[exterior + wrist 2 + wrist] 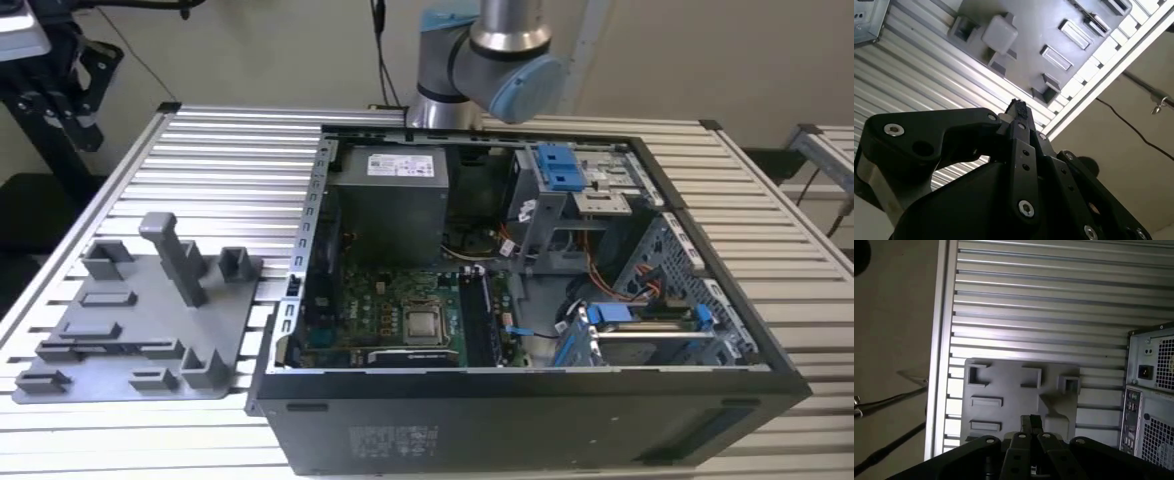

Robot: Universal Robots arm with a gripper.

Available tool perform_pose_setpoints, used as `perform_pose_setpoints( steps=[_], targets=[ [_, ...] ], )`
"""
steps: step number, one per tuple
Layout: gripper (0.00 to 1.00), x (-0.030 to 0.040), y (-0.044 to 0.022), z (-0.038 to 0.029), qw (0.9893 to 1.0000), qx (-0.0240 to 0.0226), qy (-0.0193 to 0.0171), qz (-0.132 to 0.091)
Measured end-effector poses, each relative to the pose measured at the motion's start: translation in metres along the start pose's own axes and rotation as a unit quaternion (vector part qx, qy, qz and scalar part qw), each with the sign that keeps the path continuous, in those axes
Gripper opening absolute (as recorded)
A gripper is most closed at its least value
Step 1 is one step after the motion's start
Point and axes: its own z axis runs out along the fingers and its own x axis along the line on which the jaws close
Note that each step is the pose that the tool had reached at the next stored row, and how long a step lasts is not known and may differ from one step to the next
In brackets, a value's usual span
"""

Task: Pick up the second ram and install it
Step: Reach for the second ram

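slatted metal table point(200, 160), open computer case point(534, 420), jaws over gray fixture plate point(1019, 395)

one ribbed aluminium table point(227, 160). one open black computer tower case point(534, 420) lying on it. one flat gray plastic fixture plate point(220, 320), with one tall gray post point(174, 255) among its lower blocks. two blue plastic drive latches point(562, 167) in the case, the other latch point(609, 312) lower down. one gray metal power supply box point(387, 195). one square silver processor point(424, 325). one gray robot arm point(487, 60). one black gripper point(1030, 420) in the first wrist view.
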Motion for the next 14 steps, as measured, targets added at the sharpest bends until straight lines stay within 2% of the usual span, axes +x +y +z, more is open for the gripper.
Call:
perform_pose_setpoints(
  steps=[3, 9, 11, 14],
  targets=[
    [0.11, 0.0052, 0.0004, 0.0001, 1.0000, 0.0000, 0.0003, -0.001],
    [0.11, 0.0064, 0.0004, 0.0003, 1.0000, -0.0001, 0.0003, -0.001],
    [0.11, 0.0066, -0.0018, 0.0006, 1.0000, -0.0001, 0.0004, -0.001],
    [0.11, 0.0071, -0.0094, 0.0019, 1.0000, -0.0001, 0.0004, -0.001]
  ],
)
